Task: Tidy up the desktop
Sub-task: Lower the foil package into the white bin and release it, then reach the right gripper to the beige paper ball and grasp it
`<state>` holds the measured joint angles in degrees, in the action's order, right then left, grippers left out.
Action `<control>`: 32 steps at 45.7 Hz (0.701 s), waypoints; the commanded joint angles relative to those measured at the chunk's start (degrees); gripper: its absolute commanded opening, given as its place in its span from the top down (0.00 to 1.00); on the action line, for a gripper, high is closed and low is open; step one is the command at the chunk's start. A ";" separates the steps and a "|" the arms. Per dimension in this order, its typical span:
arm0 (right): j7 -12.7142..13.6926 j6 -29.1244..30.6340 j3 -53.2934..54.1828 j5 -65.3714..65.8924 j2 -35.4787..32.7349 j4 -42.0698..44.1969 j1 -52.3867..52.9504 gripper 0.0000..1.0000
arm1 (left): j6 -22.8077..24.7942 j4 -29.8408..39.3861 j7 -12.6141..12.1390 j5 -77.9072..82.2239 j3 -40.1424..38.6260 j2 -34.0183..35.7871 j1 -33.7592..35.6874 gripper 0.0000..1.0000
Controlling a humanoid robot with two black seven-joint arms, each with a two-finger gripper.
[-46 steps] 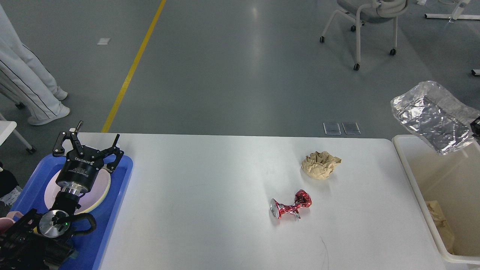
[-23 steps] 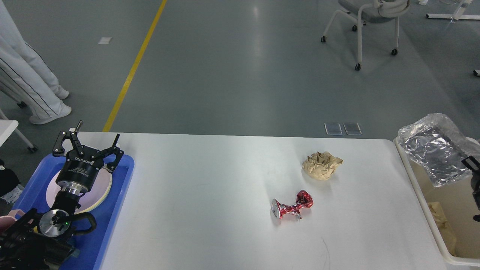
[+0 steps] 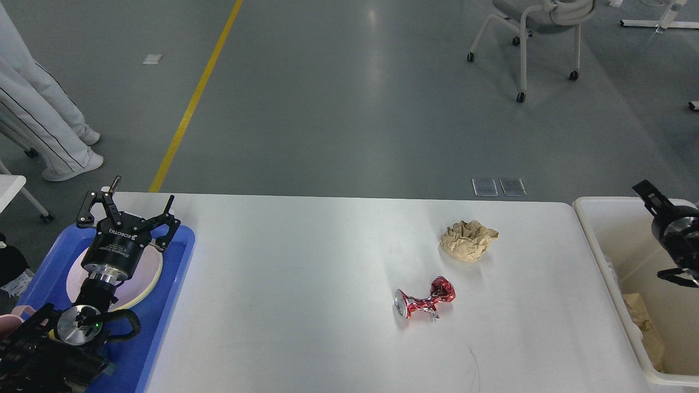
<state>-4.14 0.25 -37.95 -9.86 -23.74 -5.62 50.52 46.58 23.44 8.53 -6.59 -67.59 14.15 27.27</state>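
The white desktop holds a crumpled brown paper ball and a crushed red can, both right of centre. My left gripper is open and empty, hovering over a pale plate in the blue tray at the table's left end. My right gripper is at the right edge, over the cream-white bin. Its fingers stand spread apart and hold nothing. The clear plastic bag is partly in view inside the bin, along its left wall.
Some brown paper lies inside the bin. A person's legs stand on the floor at far left. A wheeled chair stands beyond the table at the back right. A yellow floor line runs behind the table.
My right gripper lowered the clear plastic bag toward the bin, then let it go; the bag is in the bin, partly in view, and the gripper now shows open. The left arm has not moved.
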 commanded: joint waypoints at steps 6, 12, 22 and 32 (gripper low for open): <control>0.00 0.36 -4.76 1.16 -5.16 -23.35 15.82 0.00 | 0.09 0.02 0.00 0.00 0.00 0.00 0.06 0.02; -0.08 1.59 -12.41 1.51 -8.25 -45.41 29.44 0.00 | 0.09 0.02 -0.09 0.00 0.00 0.00 -0.02 0.02; -0.17 1.59 -13.91 6.43 -8.16 -65.65 40.79 0.00 | 0.09 0.02 0.00 0.00 0.00 0.00 -0.02 0.02; -0.17 1.59 -16.46 6.52 -5.36 -78.58 49.94 0.00 | 0.09 0.02 0.00 0.00 0.00 0.00 -0.02 0.02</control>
<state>-4.30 1.85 -53.35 -3.29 -31.08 -79.72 96.30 46.68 23.48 8.47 -6.59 -67.59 14.15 27.26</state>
